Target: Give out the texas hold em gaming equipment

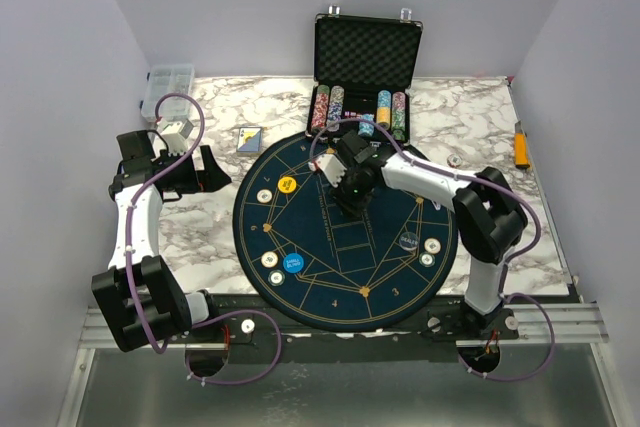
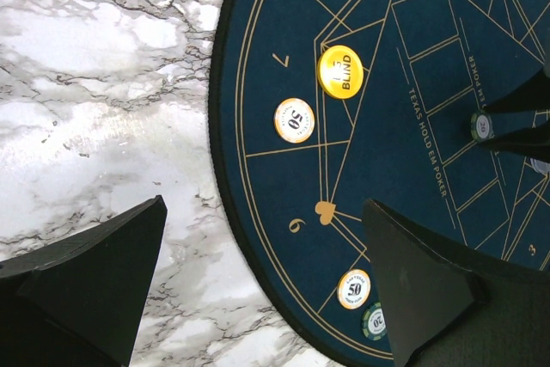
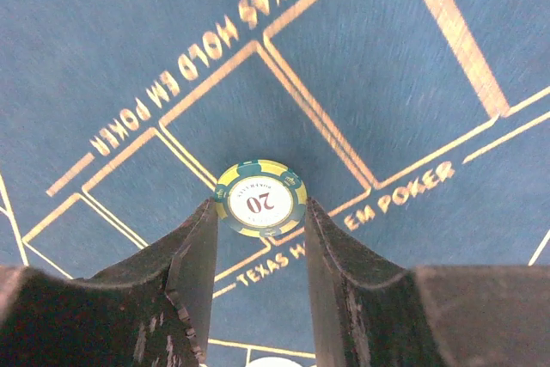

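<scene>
Here the right gripper (image 3: 260, 205) flanks the green 20 chip (image 3: 260, 195) on the mat (image 3: 129, 23), grip unclear; the left gripper (image 2: 264, 208) gapes wide.

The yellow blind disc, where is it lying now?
In the top view the yellow blind disc lies on the left part of the round blue mat, beside a cream 50 chip.

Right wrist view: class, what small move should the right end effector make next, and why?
Probably close the right end effector firmly on the green-and-yellow 20 chip before lifting or shifting it. Its fingers flank the chip at the rim, just over the dark-blue mat. It is not clear that both sides have firm contact, so moving now might let the chip slip.
</scene>
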You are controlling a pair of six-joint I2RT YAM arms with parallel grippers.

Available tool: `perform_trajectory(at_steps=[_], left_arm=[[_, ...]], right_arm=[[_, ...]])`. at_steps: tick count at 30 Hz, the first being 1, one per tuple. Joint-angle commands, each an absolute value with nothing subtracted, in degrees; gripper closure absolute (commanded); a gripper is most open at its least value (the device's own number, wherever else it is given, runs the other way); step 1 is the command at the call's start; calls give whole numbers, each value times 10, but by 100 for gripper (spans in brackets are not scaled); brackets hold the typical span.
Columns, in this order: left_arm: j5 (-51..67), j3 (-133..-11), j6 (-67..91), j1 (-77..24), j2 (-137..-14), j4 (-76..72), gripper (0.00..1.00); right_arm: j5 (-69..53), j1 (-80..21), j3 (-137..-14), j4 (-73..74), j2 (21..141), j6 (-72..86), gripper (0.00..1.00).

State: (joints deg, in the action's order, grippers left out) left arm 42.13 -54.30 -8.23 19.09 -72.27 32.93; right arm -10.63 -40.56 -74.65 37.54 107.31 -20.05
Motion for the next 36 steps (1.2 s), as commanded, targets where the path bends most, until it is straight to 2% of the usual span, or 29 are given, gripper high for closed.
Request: perform_trajectory(at_steps=[1,13,20,28,36], left_arm=[[431,-553,-90,190,-718,334,2],[426,-555,-87,190,-718,335,2],[425,-555,-87,192,-716,336,2],[429,-557,-88,192,-723,336,2],[427,-561,-91,192,-724,336,2]], right_arm=[[-157,-411,-833,391,1108,-192,71],[-184,-449,-1143,364,1283,-160,72],[-179,-471,-1267,341,1376,-138,73],[-172,-484,-1325,327,1440,-136,72],[-172,-485,-1330,314,1468,-134,71]])
